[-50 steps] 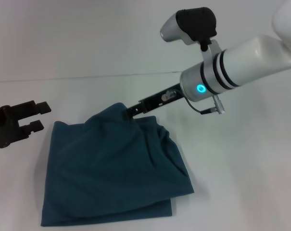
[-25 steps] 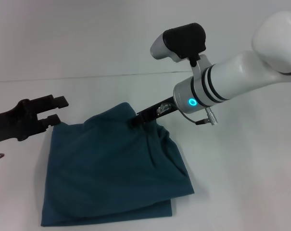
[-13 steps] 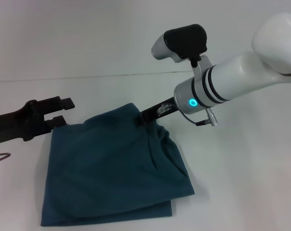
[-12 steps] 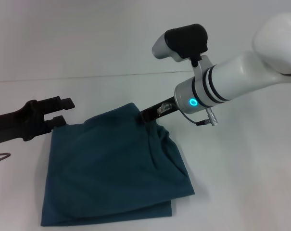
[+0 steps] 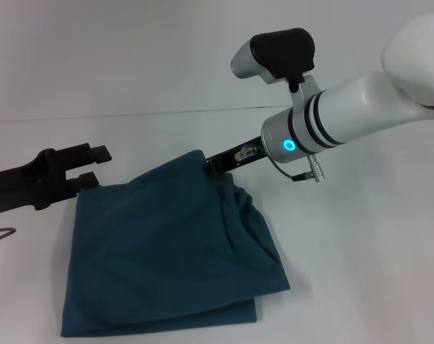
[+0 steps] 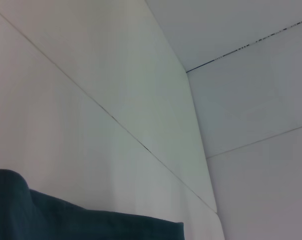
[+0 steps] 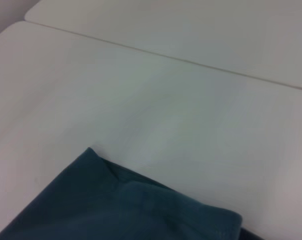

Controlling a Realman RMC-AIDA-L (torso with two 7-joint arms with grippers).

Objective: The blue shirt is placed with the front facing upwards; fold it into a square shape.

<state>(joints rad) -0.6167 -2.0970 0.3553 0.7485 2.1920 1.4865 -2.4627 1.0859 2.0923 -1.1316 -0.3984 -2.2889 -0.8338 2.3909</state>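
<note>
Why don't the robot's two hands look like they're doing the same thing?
The right hand pinches the far edge of the shirt and lifts it; the left hand holds nothing. The right hand is shut on cloth; the left hand's fingers are open beside the shirt's far left corner. Both hands are black.

Background was just a plain white table (image 5: 360, 272) filling most of the frame, with a thin dark seam (image 5: 130, 115) running across the upper part. Soft, even light.
</note>
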